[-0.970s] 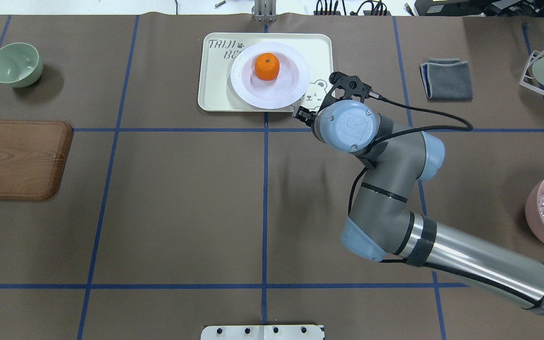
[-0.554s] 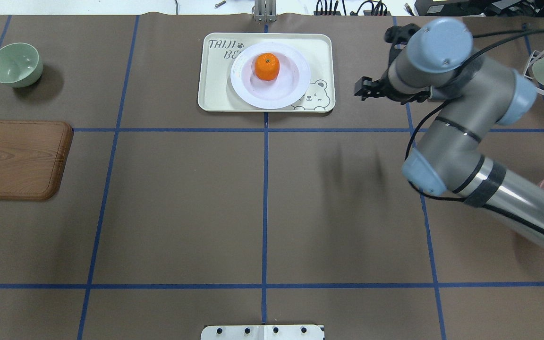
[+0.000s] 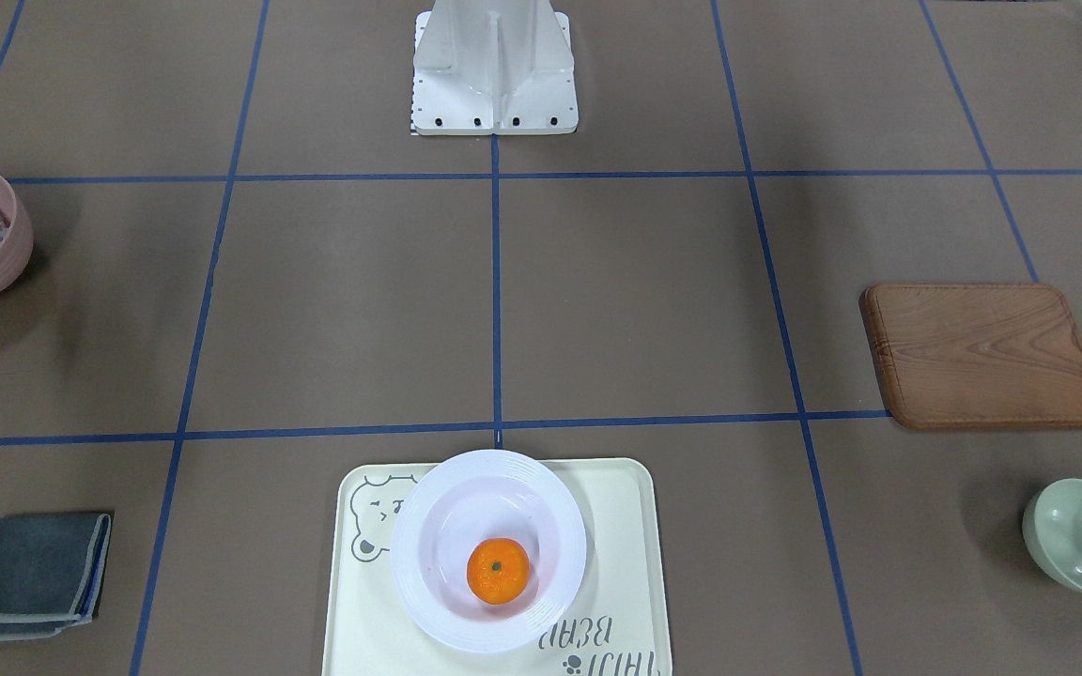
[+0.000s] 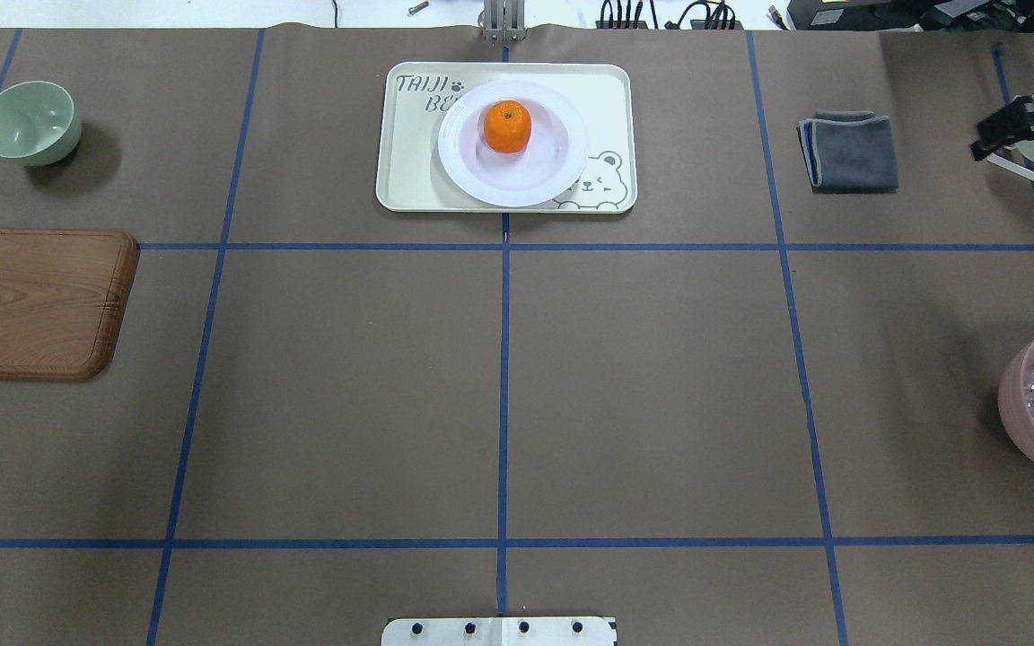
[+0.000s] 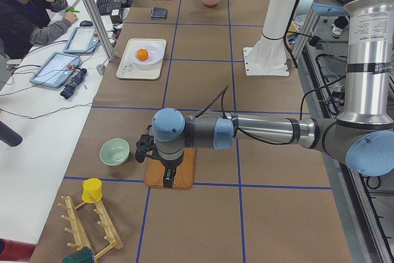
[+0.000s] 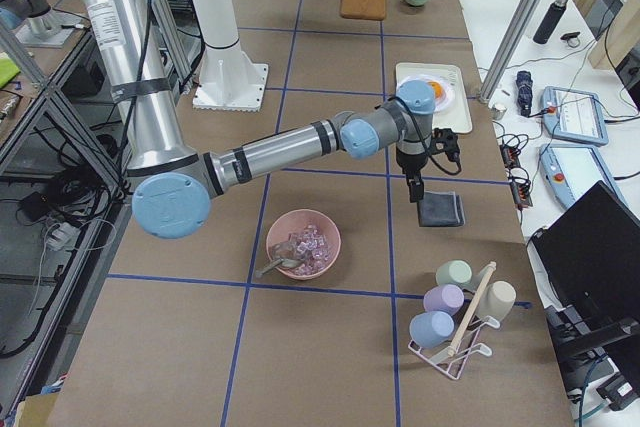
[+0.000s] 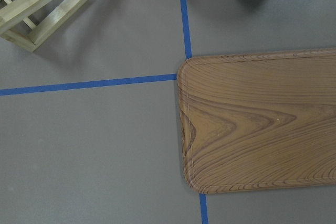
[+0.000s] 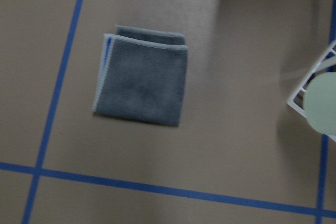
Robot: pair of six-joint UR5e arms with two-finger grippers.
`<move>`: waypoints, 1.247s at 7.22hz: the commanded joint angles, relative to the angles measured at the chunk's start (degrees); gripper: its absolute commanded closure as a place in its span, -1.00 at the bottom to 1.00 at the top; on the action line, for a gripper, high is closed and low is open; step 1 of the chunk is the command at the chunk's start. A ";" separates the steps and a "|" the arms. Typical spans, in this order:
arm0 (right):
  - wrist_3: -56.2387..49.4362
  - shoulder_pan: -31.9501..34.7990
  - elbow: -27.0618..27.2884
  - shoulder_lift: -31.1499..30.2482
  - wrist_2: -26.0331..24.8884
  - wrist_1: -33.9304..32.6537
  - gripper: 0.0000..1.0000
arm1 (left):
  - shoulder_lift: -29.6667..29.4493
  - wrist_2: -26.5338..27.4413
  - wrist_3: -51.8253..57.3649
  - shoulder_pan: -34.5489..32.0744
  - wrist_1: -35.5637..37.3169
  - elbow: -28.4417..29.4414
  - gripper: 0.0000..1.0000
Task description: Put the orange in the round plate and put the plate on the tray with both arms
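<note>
Orange (image 4: 507,126) (plated) far from end effector (image 4: 984,145)

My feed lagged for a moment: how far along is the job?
Done: the orange sits in the round plate, and the plate rests on the tray. In hand: nothing of the task; the right gripper is near the grey cloth, the left gripper over the wooden board. Left: nothing visible.
</note>
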 commanded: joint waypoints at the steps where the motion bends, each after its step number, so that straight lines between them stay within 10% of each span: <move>1: -11.64 8.83 0.55 -8.26 4.49 -0.30 -1.00 | -0.28 -0.09 -0.02 -0.07 0.17 -0.07 -0.98; 9: -20.64 11.23 1.87 -16.89 0.03 0.32 -1.00 | 3.31 2.55 0.59 -0.24 -0.96 -1.12 -0.98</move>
